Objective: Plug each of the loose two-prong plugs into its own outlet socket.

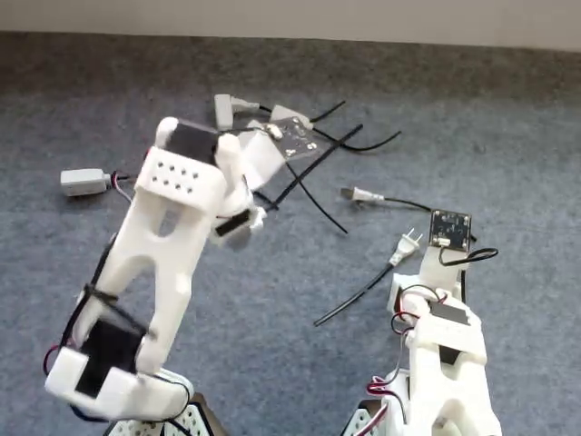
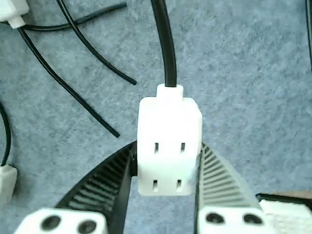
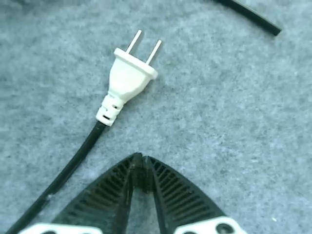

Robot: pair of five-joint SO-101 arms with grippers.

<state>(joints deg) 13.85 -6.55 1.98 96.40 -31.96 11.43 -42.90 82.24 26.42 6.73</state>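
- Two pincers are at work: the left gripper (image 2: 168,148) is clamped on a white outlet socket (image 2: 169,122), and the right gripper (image 3: 142,165) has its tips pressed together on nothing.
- The socket is a blocky white shell with four slots, and a black cord (image 2: 165,44) leaves its far end.
- Grey-blue carpet (image 1: 508,118) lies underneath, crossed by loose black cables (image 1: 309,177).
- A white two-prong plug (image 3: 127,78) lies flat just ahead of the right gripper, apart from it, with its prongs pointing away.
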